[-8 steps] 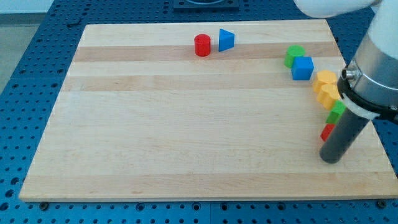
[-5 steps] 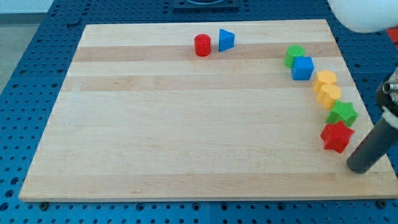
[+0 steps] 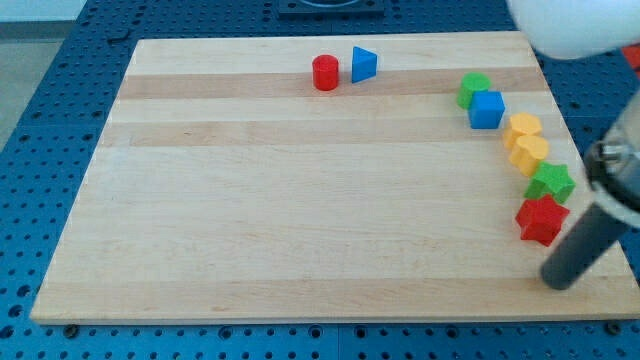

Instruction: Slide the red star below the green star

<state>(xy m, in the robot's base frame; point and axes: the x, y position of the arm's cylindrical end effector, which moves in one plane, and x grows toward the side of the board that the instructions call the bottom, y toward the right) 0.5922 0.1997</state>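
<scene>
The red star [image 3: 541, 220] lies near the board's right edge, directly below the green star [image 3: 551, 182] and touching it. My tip [image 3: 561, 279] rests on the board below and slightly right of the red star, a short gap away from it. The dark rod slants up to the view's right.
Two orange blocks [image 3: 526, 142] sit above the green star. A blue cube [image 3: 487, 110] and a green block [image 3: 472, 89] lie further up. A red cylinder [image 3: 325, 73] and a blue triangle [image 3: 364, 64] sit near the top edge. The board's right edge [image 3: 590, 190] is close.
My tip moved right off the stars, uncovering them, then came back slightly left and down. The blocks have not moved.
</scene>
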